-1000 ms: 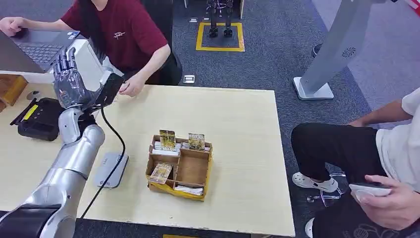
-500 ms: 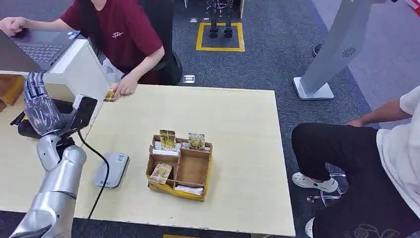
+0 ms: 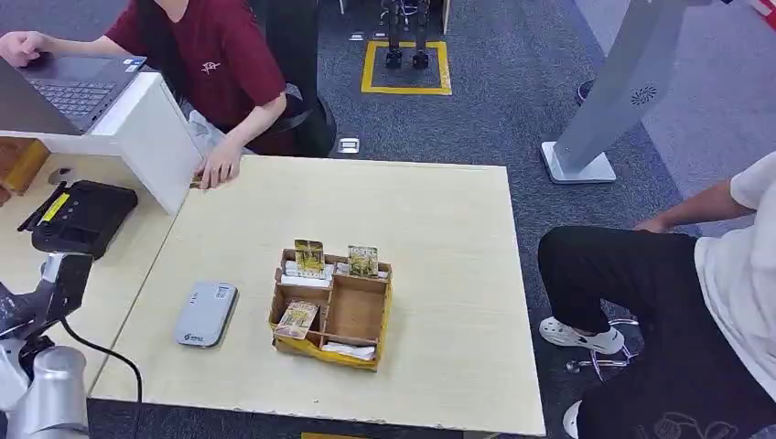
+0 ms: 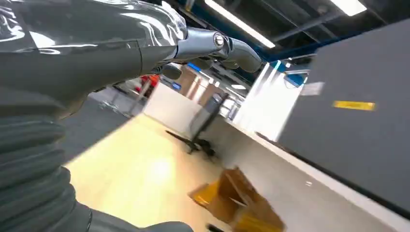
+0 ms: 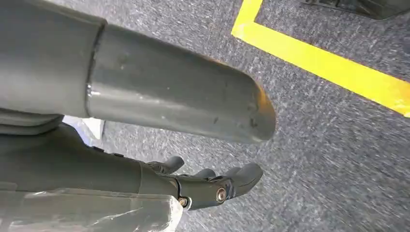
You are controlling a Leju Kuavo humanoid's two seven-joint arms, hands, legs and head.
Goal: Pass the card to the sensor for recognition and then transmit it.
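Observation:
A grey card sensor point(image 3: 206, 313) lies flat on the table, left of a cardboard box point(image 3: 333, 346). Two cards point(image 3: 309, 256) point(image 3: 363, 261) stand upright at the box's back, and a third card point(image 3: 297, 317) lies in a front compartment. At the table's far-left corner a person's hand point(image 3: 218, 166) rests on a small card point(image 3: 195, 184). My left hand point(image 3: 20, 313) hangs low off the table's near-left corner; in the left wrist view this hand point(image 4: 101, 46) holds nothing and its fingers point(image 4: 234, 50) reach out straight. My right hand point(image 5: 145, 179) hangs over the carpet, open and empty.
A white stand point(image 3: 151, 133) carries a laptop point(image 3: 69, 84) at the far left, with a black device point(image 3: 78, 218) beside it. A second person point(image 3: 677, 302) sits at the right. A grey pillar base point(image 3: 576, 165) stands on the carpet beyond the table.
My left arm has dropped from its raised spot near the person to low at the table's near-left corner. The person's hand, with the card under it, has drawn back beside the white stand.

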